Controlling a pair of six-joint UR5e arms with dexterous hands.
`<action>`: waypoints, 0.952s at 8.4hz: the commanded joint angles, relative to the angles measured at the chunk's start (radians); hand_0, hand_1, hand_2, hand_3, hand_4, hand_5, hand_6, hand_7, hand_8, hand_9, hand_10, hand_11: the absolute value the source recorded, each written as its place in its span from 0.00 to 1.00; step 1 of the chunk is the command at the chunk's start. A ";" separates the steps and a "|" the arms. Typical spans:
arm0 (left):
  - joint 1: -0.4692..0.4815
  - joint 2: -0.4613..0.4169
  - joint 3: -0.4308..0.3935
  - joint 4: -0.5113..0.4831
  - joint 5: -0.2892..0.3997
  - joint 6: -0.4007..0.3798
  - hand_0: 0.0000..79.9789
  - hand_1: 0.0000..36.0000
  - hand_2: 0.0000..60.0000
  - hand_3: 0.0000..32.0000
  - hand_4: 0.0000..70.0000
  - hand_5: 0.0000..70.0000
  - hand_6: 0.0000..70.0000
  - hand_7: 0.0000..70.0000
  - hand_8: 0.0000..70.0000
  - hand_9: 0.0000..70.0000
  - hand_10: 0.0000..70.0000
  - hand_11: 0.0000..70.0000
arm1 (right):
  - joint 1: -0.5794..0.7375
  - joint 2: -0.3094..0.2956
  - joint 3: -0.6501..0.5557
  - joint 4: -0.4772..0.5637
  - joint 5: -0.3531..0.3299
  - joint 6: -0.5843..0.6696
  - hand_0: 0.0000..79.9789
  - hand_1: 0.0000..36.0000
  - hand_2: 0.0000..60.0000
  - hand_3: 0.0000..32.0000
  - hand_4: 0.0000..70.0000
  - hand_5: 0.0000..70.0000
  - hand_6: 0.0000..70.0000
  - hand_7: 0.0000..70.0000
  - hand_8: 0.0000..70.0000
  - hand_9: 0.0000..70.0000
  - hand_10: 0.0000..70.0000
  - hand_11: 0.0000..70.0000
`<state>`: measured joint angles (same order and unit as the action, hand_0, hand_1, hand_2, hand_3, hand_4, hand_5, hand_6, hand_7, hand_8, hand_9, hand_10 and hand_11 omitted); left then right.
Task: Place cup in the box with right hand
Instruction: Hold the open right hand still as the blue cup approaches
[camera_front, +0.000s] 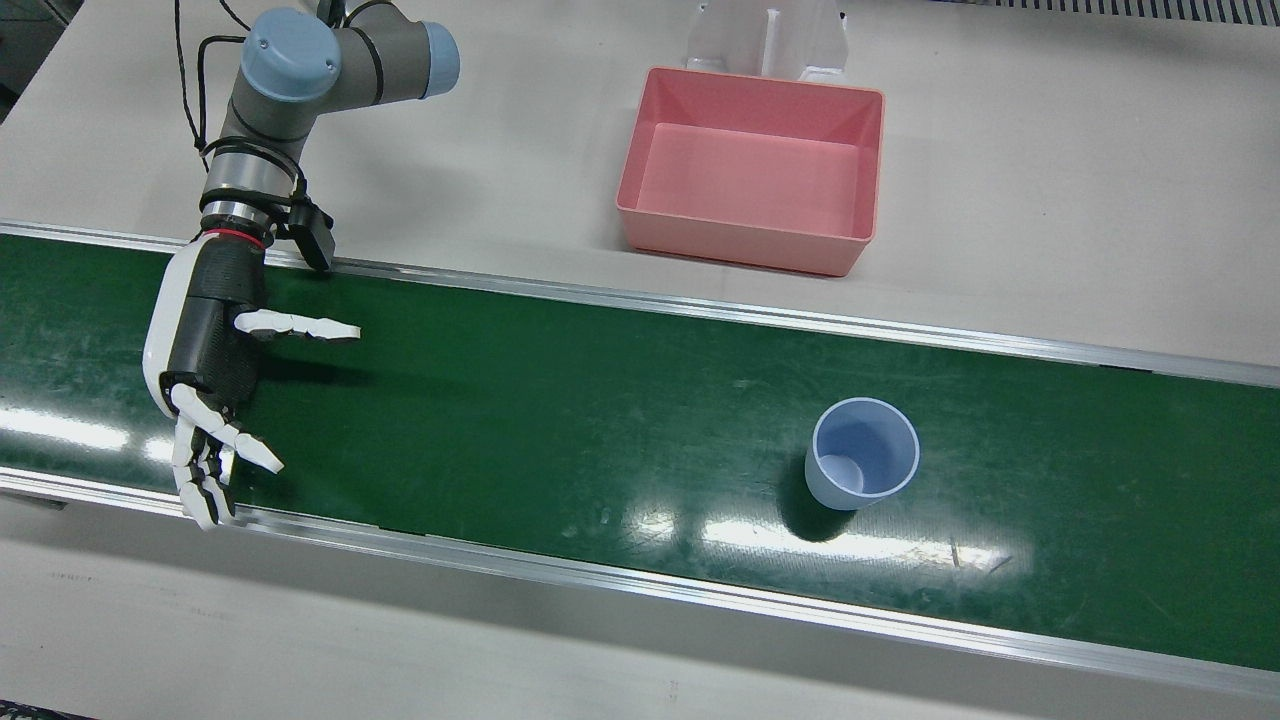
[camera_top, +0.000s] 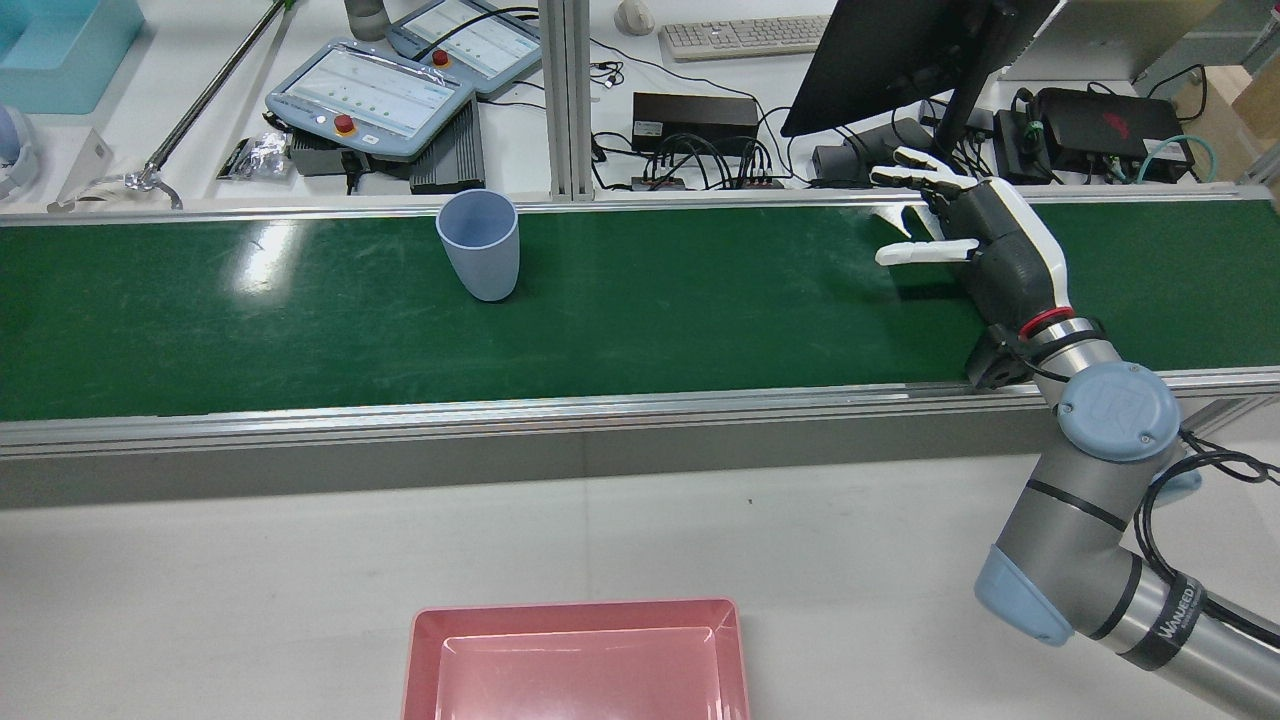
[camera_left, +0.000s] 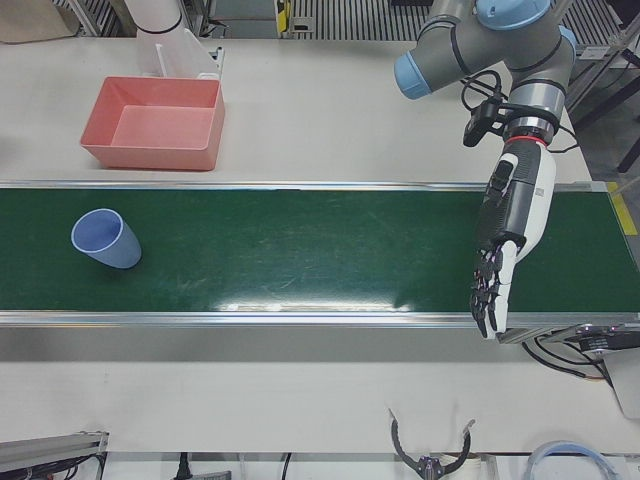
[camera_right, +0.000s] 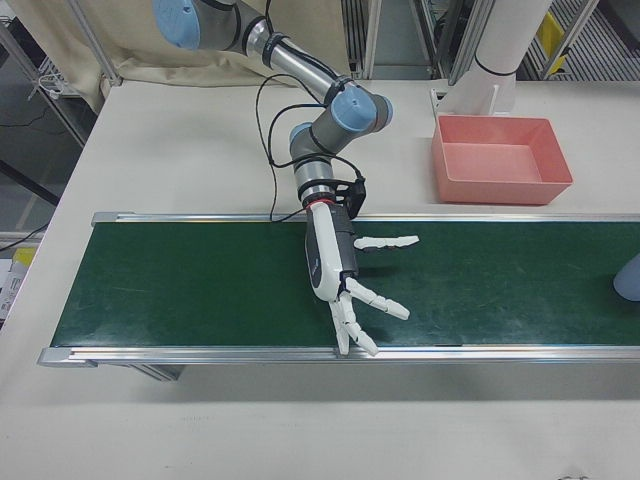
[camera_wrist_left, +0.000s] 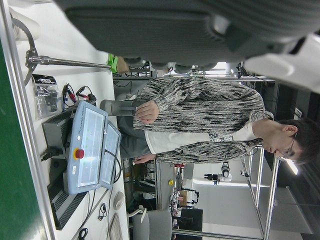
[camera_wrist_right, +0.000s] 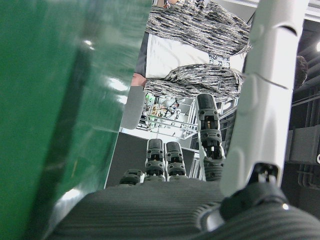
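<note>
The right hand (camera_front: 205, 370) is hanging over the green belt (camera_front: 560, 400) with fingers spread wide (holding nothing), well apart from the blue cup (camera_front: 861, 452), so it should be reaching sideways slowly.

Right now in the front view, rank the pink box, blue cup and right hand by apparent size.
1. pink box, clearly largest.
2. right hand, open over the green belt.
3. blue cup, smallest, though the raised hand's nearness to the camera may flatter it.
</note>
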<state>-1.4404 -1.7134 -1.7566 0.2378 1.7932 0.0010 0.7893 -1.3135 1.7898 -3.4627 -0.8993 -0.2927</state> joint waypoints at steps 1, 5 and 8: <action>0.000 0.000 0.000 0.000 0.000 0.001 0.00 0.00 0.00 0.00 0.00 0.00 0.00 0.00 0.00 0.00 0.00 0.00 | -0.015 -0.001 0.002 -0.001 -0.001 0.000 0.72 0.49 0.08 0.00 0.30 0.10 0.08 0.28 0.14 0.25 0.02 0.06; 0.000 0.000 0.000 0.000 0.000 0.001 0.00 0.00 0.00 0.00 0.00 0.00 0.00 0.00 0.00 0.00 0.00 0.00 | -0.015 0.000 0.006 -0.003 -0.001 0.000 0.72 0.48 0.07 0.00 0.31 0.10 0.08 0.27 0.14 0.25 0.01 0.05; 0.000 0.000 0.000 0.000 0.000 0.001 0.00 0.00 0.00 0.00 0.00 0.00 0.00 0.00 0.00 0.00 0.00 0.00 | -0.018 0.006 0.006 -0.003 -0.001 -0.010 0.73 0.44 0.00 0.00 0.35 0.10 0.08 0.28 0.14 0.25 0.01 0.04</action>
<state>-1.4404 -1.7132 -1.7564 0.2378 1.7932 0.0016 0.7736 -1.3118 1.7959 -3.4652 -0.9005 -0.2954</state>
